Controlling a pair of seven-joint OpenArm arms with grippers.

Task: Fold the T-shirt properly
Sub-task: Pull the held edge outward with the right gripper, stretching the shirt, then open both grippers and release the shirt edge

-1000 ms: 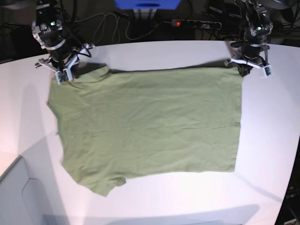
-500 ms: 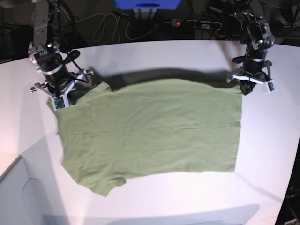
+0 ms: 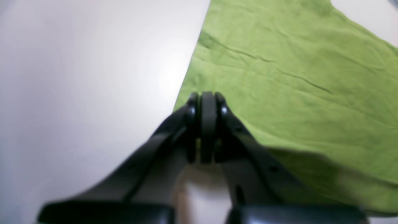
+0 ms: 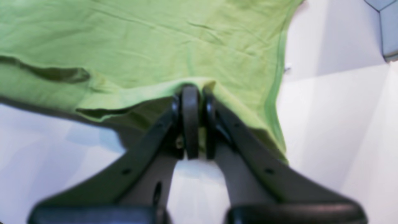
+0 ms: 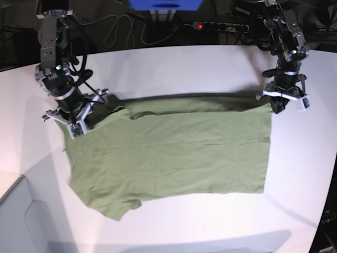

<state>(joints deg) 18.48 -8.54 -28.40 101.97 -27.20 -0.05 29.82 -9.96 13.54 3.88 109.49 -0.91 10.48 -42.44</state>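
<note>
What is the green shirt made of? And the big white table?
The T-shirt looks like thin, soft knit cloth, maybe cotton: it wrinkles and droops. The table looks hard and smooth, maybe plastic or painted board: light shines off it.

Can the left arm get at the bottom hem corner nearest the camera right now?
Probably not. The left end effector is shut on the T-shirt at its far corner, so it would have to let go first. The table between looks free of obstacles.

We seem to be in a lab: a white desk [image 5: 174, 58], tangled cables [image 5: 118, 29] and a power strip [image 5: 220, 26] behind.
</note>
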